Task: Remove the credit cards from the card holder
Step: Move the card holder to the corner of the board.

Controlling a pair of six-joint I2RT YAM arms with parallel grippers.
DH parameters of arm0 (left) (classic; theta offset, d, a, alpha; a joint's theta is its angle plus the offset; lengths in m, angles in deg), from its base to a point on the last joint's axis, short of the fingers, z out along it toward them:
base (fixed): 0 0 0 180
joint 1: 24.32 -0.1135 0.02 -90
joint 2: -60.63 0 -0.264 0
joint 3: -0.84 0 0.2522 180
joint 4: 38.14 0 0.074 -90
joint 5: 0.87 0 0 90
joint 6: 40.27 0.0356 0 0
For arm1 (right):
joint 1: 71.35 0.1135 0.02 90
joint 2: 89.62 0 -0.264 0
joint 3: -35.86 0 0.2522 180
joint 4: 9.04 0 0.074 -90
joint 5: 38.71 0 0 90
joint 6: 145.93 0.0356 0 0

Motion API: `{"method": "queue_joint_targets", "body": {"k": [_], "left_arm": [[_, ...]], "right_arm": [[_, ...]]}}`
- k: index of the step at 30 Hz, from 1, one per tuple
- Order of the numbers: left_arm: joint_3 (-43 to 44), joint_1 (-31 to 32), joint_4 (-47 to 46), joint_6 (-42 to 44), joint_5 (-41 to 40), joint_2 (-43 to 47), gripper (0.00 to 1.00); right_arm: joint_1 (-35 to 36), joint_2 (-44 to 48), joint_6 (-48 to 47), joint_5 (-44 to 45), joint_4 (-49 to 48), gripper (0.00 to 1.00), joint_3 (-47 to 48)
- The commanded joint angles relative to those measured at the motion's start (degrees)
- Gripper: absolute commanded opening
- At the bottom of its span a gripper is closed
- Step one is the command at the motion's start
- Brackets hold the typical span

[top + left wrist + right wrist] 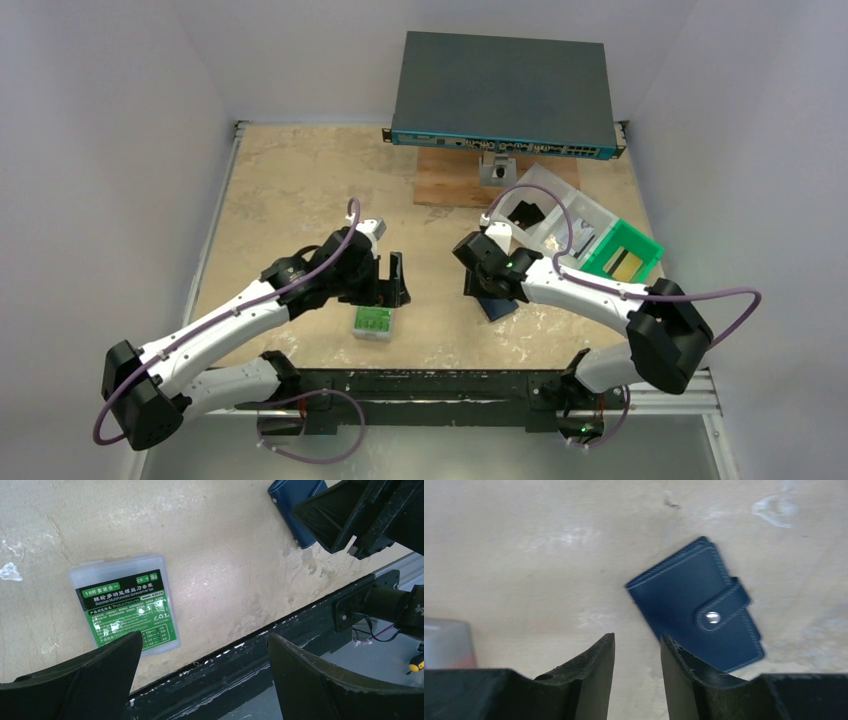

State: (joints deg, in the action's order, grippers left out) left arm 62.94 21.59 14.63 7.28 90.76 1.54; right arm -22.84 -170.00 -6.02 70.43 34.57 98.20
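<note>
While the card holder (696, 617) lies snapped shut on the table (524, 555) just beside the right gripper (638, 640), one claw should pin it and the other lift the tab (729, 604) | right jaws a little apart, empty; left gripper (204, 637) wide open, empty | right wrist view alone shows the snap button (711, 619); top view shows only a dark corner

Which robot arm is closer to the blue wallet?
The right arm. Its jaws hover just beside the closed blue wallet, holding nothing. The left arm has its jaws near the green-labelled case, farther off.
</note>
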Motion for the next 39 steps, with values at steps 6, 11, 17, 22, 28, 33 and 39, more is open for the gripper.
{"method": "queue_joint_targets", "body": {"k": [6, 11, 17, 22, 28, 33, 39], "left_arm": [[1.73, 0.3, -2.77, -0.05, 1.71, -1.15, 0.96], [2.11, 0.28, -1.83, 0.44, 1.46, -1.06, 0.96], [2.12, 0.25, -1.49, 0.71, 1.41, -1.06, 0.96], [2.29, 0.24, -1.74, 0.79, 1.7, -1.38, 0.96], [2.44, 0.28, -1.5, 0.8, 1.8, -1.32, 0.96], [2.46, 0.23, -0.96, 1.04, 1.55, -1.08, 0.96], [2.57, 0.28, -0.66, 1.15, 1.54, -1.06, 0.96]], "right_arm": [[-0.08, -1.82, 0.32, 14.74, 9.99, 0.39, 1.02], [-0.08, -5.99, 0.13, 15.63, 9.72, 0.39, 1.72], [-0.1, -8.4, 0.06, 15.76, 9.0, 0.35, 1.47], [-0.13, -8.5, -0.14, 17.8, 10.88, 0.33, 2.93], [-0.17, -7.33, -1.0, 18.26, 10.46, 0.37, 3.26], [-0.45, -5.77, -1.27, 17.57, 8.54, 0.39, 2.81], [-5.01, -5.09, -3.95, 15.21, 4.26, 0.37, 0.4]]}}
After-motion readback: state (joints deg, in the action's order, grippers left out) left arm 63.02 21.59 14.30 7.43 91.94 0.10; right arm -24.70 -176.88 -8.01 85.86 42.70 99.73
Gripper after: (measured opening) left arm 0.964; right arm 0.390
